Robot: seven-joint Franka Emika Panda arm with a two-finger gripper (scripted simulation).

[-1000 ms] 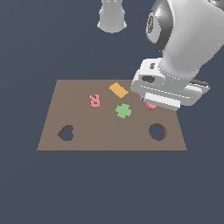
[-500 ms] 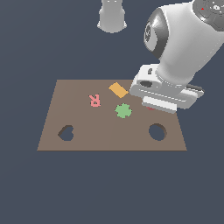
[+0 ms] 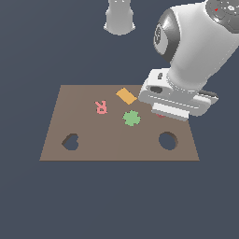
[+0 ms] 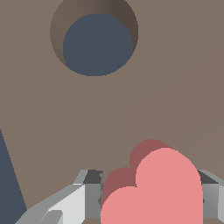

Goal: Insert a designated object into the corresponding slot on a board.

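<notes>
Wrist view: pincer (image 4: 148,197) grips heart piece (image 4: 157,192) above board (image 4: 57,113).

From my station the arm reads as a bulky, glossy white-and-light-grey shell (image 3: 200,51) with rounded, barrel-like links. I can see a dark grey ring-shaped joint cap (image 3: 161,37) on the side of the big link, and a darker top cap with tiny red dots (image 3: 227,7) at the upper corner. Below it sits a boxy, pale grey hand block with bevelled edges (image 3: 175,97). On my wrist feed, the angular light grey gripper fingers with dark inner pads (image 4: 85,194) show at the frame's edge.
</notes>
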